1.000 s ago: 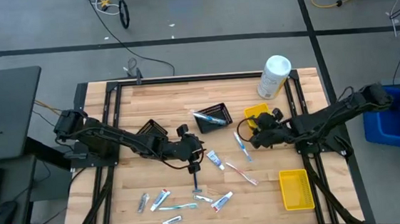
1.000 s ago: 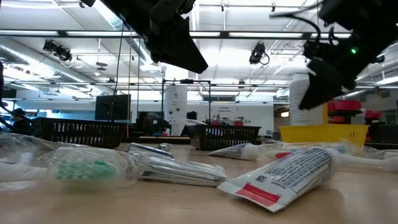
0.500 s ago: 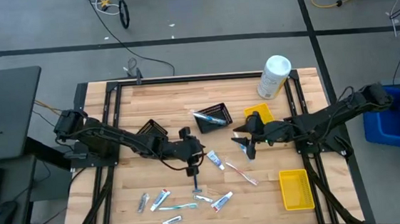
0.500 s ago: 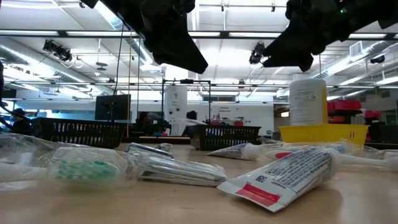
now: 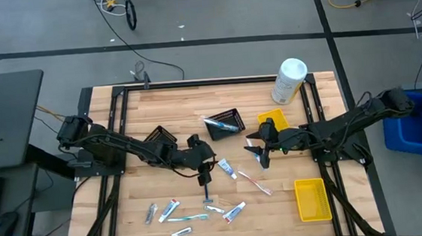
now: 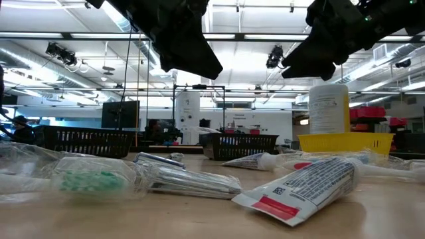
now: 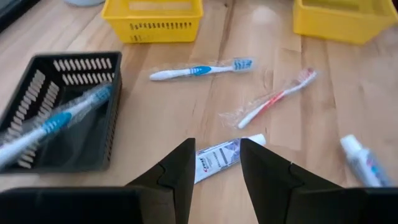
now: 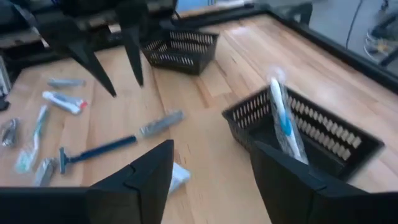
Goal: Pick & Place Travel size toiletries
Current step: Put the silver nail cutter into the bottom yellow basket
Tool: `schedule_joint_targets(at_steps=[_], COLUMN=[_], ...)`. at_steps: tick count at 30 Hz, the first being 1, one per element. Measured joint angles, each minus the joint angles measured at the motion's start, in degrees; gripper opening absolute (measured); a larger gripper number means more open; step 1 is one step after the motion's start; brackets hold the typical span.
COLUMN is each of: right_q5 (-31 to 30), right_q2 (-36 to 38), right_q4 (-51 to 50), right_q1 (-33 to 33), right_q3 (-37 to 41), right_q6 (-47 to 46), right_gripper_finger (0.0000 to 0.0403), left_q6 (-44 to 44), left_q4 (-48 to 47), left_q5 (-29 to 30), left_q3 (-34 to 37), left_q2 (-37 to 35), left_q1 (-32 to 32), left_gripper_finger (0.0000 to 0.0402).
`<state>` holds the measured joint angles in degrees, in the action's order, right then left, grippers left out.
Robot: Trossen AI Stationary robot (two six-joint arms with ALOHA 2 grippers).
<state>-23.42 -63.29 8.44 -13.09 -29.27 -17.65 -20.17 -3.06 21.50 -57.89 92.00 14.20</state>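
Near edge of the table first: loose cluster of toiletries — small silvery packet, mini toothpaste tube, green toothbrush, another toothpaste tube. Just beyond, blue-handled razor lying flat on bare wood.

Mid-table: left gripper poised above a toothpaste tube, fingers parted and holding nothing, tube visible in the gap between the tips. Probably the pick in hand. Best done by dropping straight down, keeping the tube centred between the fingers, closing across its narrow width rather than along its length, since a flat tube likely slides if pinched near the cap. Wrapped red toothbrush near that tube on the right side, so worth watching that a finger does not catch its plastic sleeve.

Right gripper just beside, over the blue toothbrush, fingers spread wide and empty. Both arms close together over the centre: some risk of crowding if both descend at once.

Farther back: black mesh basket already holding a wrapped toothbrush; second black basket under the left arm; yellow tray beside the right wrist, another yellow tray toward the near right. White canister at the far right corner, well clear.
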Motion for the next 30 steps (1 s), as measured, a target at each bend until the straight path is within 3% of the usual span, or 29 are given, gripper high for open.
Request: schedule_joint_targets(at_steps=[3, 10, 16, 20, 26, 30], right_q5=[0.1, 5.4, 11.1, 11.7, 11.6, 9.6], right_q2=[-2.1, -7.9, -13.7, -17.2, -22.7, -27.5], right_q4=[6.6, 14.3, 20.0, 23.9, 23.4, 17.8], right_q1=[0.2, 0.3, -0.1, -2.0, -5.4, -6.7], right_q3=[0.5, 0.6, 0.7, 0.6, -3.2, -7.9], right_q6=[3.0, 6.6, 4.5, 4.8, 2.8, -0.2], right_gripper_finger=[0.0242, 0.0261, 0.0253, 0.0244, 0.0256, 0.0265], left_q6=[-5.0, -6.5, -6.8, -7.1, -6.4, -7.7], left_q4=[-0.2, -0.5, -2.0, -3.9, -3.4, -3.3], left_q5=[0.4, 0.5, 2.0, 4.1, 4.5, 6.6], left_q3=[0.0, 0.0, 0.0, 0.0, 1.9, 3.9], left_q2=[0.0, 0.0, 0.0, 0.0, 0.0, 0.0], left_q1=[0.0, 1.7, 4.7, 6.3, 8.6, 10.0], left_gripper_finger=[0.0134, 0.0134, 0.0134, 0.0134, 0.0134, 0.0134])
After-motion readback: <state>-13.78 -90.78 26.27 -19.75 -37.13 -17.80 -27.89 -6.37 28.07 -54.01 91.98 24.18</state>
